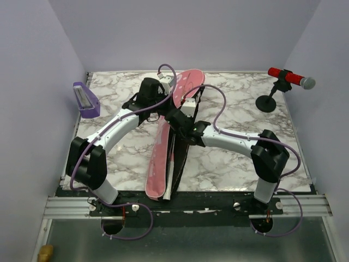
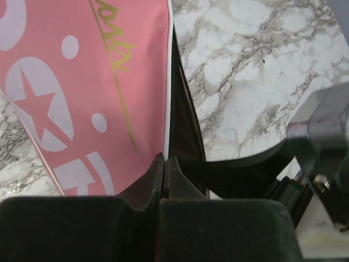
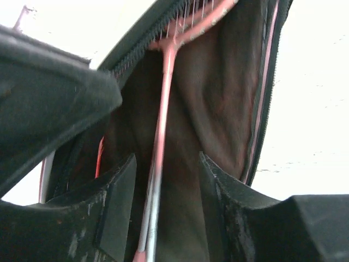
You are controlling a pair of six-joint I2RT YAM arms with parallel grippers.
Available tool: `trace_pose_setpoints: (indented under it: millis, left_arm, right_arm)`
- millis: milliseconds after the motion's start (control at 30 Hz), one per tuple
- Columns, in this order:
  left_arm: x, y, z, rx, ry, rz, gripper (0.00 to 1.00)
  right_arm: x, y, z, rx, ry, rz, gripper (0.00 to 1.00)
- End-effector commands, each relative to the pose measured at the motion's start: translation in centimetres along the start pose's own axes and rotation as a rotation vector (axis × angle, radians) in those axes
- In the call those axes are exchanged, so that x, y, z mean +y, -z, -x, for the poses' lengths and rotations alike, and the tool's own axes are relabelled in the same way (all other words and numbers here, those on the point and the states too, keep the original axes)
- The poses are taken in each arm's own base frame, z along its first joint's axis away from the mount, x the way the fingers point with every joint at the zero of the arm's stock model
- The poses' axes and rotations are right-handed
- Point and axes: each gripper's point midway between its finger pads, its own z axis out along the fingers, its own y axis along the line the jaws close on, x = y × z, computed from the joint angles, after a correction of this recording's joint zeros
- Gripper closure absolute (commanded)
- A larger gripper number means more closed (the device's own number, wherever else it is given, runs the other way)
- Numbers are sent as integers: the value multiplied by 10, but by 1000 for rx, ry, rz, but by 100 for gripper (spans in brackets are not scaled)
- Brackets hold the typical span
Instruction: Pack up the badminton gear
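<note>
Racket inside bag, right wrist and, in part, top external

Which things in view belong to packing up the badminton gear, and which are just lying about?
Part of the job:
pink bag, its edge pinched by the left gripper
pink racket, inside the open bag, its shaft between the spread fingers of the right gripper

Just lying about:
red microphone, far right
purple tray, far left

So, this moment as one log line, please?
left gripper: shut on bag edge | right gripper: open around racket shaft | racket: in bag
</note>
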Motion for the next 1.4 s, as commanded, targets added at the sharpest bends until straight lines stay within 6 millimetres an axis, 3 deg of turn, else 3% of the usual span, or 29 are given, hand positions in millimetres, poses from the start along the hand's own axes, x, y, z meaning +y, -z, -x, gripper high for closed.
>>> trace_pose_setpoints:
  millis: [0,167,300,400,500,600,800,1133,1233,1367]
  left_arm:
    - [-65,15,9,-6,3,-223,100]
    - [-62,13,9,-2,6,-208,100]
    - [-58,11,9,-7,-4,-191,100]
    - [-57,11,10,-5,-3,-186,100]
    - [-58,14,11,-11,-9,-186,100]
    - [-58,17,12,-20,-16,-177,100]
    - [-56,19,11,-27,-20,-168,100]
    - [-55,25,14,-42,-32,-153,100]
    - [-55,26,14,-42,-33,-152,100]
    - [-50,22,11,-34,-24,-139,100]
  right_arm:
    - [23,23,27,-46,-31,160,39]
    - [9,57,48,-80,-93,196,36]
    - [-18,76,52,-90,-149,161,35]
    - [-41,79,30,-52,-167,130,34]
    - [-60,78,-3,6,-190,126,25]
    - [-59,82,-24,47,-190,207,23]
    - [-53,77,-35,39,-224,273,21]
    - [-33,41,-44,92,-255,269,26]
    - [-30,40,-46,109,-285,307,32]
    - [-26,44,-42,122,-333,363,51]
